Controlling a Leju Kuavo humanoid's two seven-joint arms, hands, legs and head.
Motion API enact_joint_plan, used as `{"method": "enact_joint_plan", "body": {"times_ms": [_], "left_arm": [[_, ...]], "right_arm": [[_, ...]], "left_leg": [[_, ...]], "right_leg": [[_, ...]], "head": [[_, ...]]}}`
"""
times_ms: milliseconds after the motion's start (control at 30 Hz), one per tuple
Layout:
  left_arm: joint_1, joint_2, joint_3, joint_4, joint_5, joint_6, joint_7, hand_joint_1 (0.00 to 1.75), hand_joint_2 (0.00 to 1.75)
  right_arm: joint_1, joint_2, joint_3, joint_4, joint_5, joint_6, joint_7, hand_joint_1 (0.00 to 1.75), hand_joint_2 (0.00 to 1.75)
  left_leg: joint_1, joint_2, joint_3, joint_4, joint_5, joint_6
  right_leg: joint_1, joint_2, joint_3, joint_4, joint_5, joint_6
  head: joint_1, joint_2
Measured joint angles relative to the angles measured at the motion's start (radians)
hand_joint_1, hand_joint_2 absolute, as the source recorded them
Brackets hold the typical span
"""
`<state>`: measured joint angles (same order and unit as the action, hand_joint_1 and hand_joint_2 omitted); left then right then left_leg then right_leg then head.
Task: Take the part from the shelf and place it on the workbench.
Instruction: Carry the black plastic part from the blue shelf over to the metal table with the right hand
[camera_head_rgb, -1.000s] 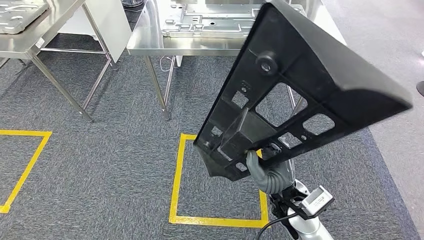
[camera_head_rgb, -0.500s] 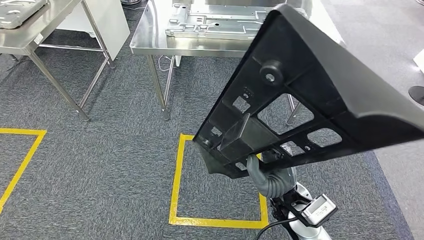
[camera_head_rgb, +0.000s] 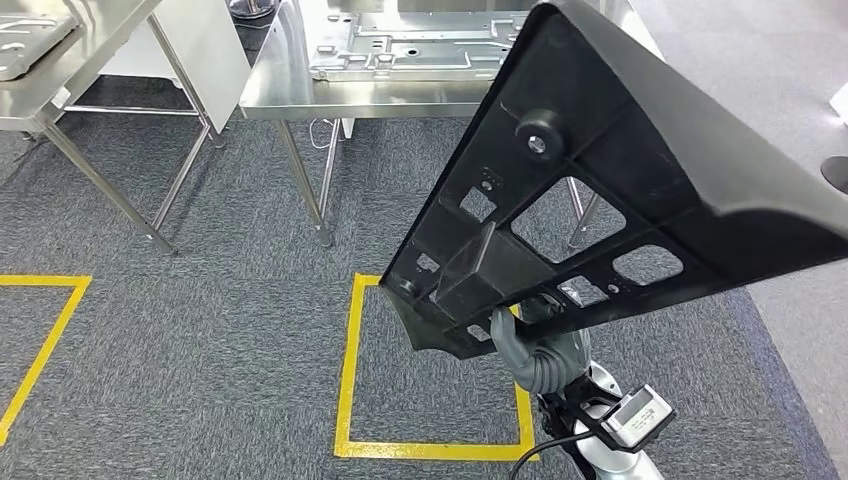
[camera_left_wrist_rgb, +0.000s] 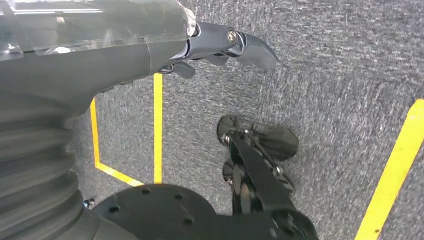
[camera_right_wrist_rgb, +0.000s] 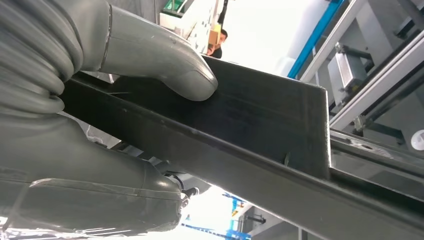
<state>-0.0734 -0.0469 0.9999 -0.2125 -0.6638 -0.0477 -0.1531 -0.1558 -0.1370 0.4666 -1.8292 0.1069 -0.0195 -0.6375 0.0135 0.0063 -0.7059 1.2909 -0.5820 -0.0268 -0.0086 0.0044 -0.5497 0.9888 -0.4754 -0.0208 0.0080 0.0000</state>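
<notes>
Head view: we are carrying the black part (camera_head_rgb: 620, 190) in our right hand (camera_head_rgb: 530, 350), which is gripping its near lower edge while the panel is tilting up and away above it; the workbench (camera_head_rgb: 290, 95) lies well ahead. Left wrist view: our left hand (camera_left_wrist_rgb: 220, 45) is hanging, holding nothing, fingers loosely apart. Right wrist view: the thumb (camera_right_wrist_rgb: 165, 60) is pressing the rim; we should be keeping that grip firm and the panel clear of the bench edge.

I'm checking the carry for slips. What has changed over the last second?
The whole head view shifted a little, tables and yellow floor squares alike, so the camera moved, not the things. The black part tilted slightly in the view. The right hand still grips its lower edge, thumb pressed on it. The left hand holds nothing.
</notes>
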Motion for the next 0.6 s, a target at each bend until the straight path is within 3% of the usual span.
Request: {"method": "enact_joint_plan", "body": {"times_ms": [33,100,133,200,300,367,467,500,533,600], "left_arm": [[0.001,0.000,0.001,0.000,0.002,0.000,0.000,0.00,1.75],[0.003,0.000,0.002,0.000,0.004,0.000,-0.001,0.00,1.75],[0.003,0.001,0.003,0.000,0.005,0.000,-0.001,0.00,1.75],[0.002,0.001,0.005,0.000,0.005,0.000,-0.001,0.00,1.75],[0.003,0.000,0.007,0.000,0.005,0.000,-0.002,0.00,1.75],[0.003,0.000,0.007,0.000,0.005,0.000,-0.003,0.00,1.75],[0.002,0.000,0.008,0.000,0.005,0.000,-0.003,0.00,1.75],[0.003,0.000,0.008,0.000,0.005,0.000,-0.003,0.00,1.75],[0.005,-0.001,0.008,0.000,0.005,0.000,-0.003,0.00,1.75],[0.006,-0.002,0.008,0.000,0.005,0.000,-0.003,0.00,1.75]], "right_arm": [[0.005,0.000,0.000,-0.009,-0.003,0.004,0.003,1.75,1.75],[0.013,-0.002,0.001,-0.033,-0.008,0.009,0.012,1.75,1.75],[0.015,-0.002,0.001,-0.045,-0.009,0.010,0.015,1.75,1.75],[0.018,-0.003,0.003,-0.061,-0.010,0.012,0.018,1.75,1.75],[0.021,-0.006,0.004,-0.074,-0.010,0.014,0.018,1.75,1.75],[0.020,-0.009,0.004,-0.077,-0.012,0.013,0.018,1.75,1.75],[0.022,-0.012,0.004,-0.076,-0.015,0.013,0.017,1.75,1.75],[0.023,-0.012,0.005,-0.076,-0.016,0.013,0.017,1.75,1.75],[0.023,-0.012,0.005,-0.076,-0.017,0.013,0.017,1.75,1.75],[0.023,-0.013,0.005,-0.076,-0.017,0.013,0.017,1.75,1.75]], "left_leg": [[0.000,0.000,0.006,-0.028,0.030,0.002],[-0.001,-0.002,0.061,-0.159,0.110,0.012],[-0.003,-0.003,0.089,-0.221,0.132,0.018],[-0.009,-0.005,0.116,-0.278,0.136,0.029],[-0.007,-0.005,0.131,-0.295,0.129,0.046],[-0.004,-0.006,0.149,-0.303,0.124,0.057],[-0.005,-0.006,0.163,-0.304,0.109,0.063],[-0.005,-0.006,0.170,-0.304,0.103,0.063],[-0.005,-0.006,0.180,-0.304,0.096,0.061],[-0.005,-0.006,0.202,-0.305,0.079,0.055]], "right_leg": [[0.000,0.002,0.007,0.000,-0.005,0.002],[0.001,0.003,0.025,0.001,-0.019,0.007],[0.002,0.004,0.031,0.002,-0.025,0.012],[0.004,0.006,0.035,0.002,-0.031,0.024],[0.003,0.005,0.034,0.020,-0.032,0.040],[0.001,0.004,-0.007,0.100,-0.060,0.048],[-0.003,0.002,-0.132,0.282,-0.120,0.056],[-0.004,0.002,-0.155,0.298,-0.112,0.058],[-0.005,0.001,-0.158,0.275,-0.084,0.058],[-0.005,-0.002,-0.119,0.146,0.010,0.054]], "head": [[0.000,0.000],[0.000,0.000],[0.000,0.000],[0.000,0.000],[0.000,0.000],[0.003,0.000],[0.005,0.000],[0.005,0.000],[0.005,0.000],[0.006,0.000]]}}
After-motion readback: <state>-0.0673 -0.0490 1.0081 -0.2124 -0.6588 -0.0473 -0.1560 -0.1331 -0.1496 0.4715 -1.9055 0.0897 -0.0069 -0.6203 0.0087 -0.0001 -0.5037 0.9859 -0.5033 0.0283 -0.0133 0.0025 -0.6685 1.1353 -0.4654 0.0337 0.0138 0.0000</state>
